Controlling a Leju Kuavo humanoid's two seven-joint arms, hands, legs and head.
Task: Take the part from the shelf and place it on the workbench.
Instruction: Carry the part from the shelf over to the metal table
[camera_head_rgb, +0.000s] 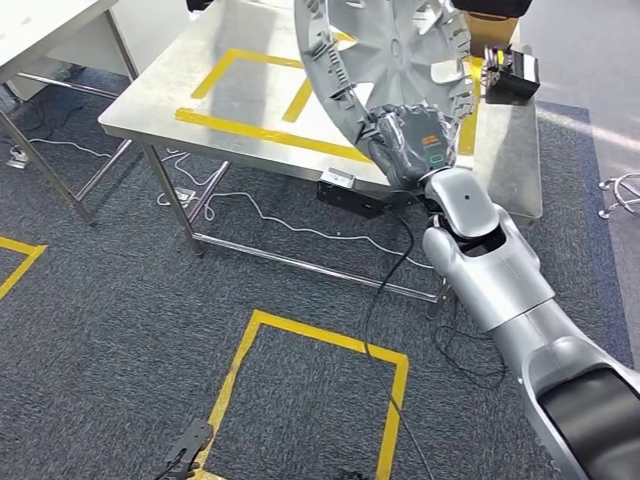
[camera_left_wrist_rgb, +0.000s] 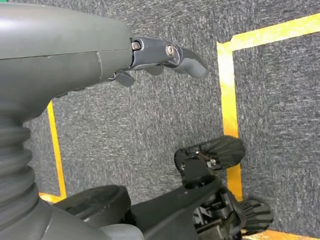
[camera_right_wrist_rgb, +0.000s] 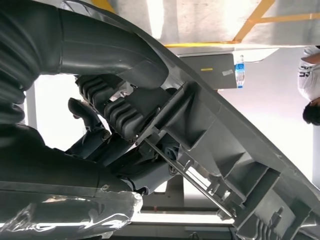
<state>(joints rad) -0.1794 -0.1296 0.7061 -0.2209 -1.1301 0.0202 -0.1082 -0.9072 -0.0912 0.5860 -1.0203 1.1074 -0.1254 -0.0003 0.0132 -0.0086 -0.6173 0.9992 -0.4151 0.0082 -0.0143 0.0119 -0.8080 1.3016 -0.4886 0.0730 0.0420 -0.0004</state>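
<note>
The robot's right hand (camera_head_rgb: 413, 143) grips the rim of the part (camera_head_rgb: 385, 55), a grey wheel cover, holding it tilted in the air above the near edge of the steel worktop (camera_head_rgb: 151, 95) with its yellow-taped outline (camera_head_rgb: 260, 130). The fetch from the shelf appears done; lowering and releasing the part remain. The left hand (camera_left_wrist_rgb: 166, 55) hangs over the carpet, holding nothing, fingers loosely extended.
</note>
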